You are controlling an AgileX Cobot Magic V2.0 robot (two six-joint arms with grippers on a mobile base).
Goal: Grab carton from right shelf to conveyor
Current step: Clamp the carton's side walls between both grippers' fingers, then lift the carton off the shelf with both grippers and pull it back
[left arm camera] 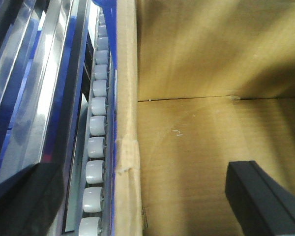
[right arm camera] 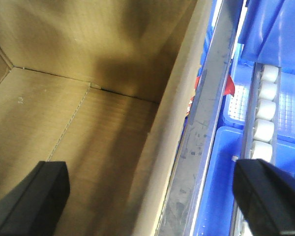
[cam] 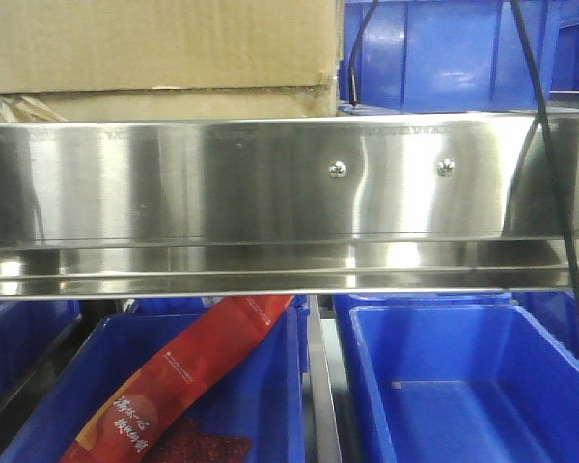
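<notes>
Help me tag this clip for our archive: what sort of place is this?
Most likely a warehouse or stockroom picking area. A steel shelf holds a cardboard carton, blue plastic bins sit on the level below, and a track of white rollers runs beside the carton.

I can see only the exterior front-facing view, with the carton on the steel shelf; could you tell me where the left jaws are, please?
Observer: The left gripper straddles one side wall of the carton, jaws open, one finger inside.
Operator: And the right gripper?
Observer: The right gripper straddles the other side wall, jaws also open.
Operator: Is anything inside?
Observer: The floor that shows is bare cardboard.
</notes>
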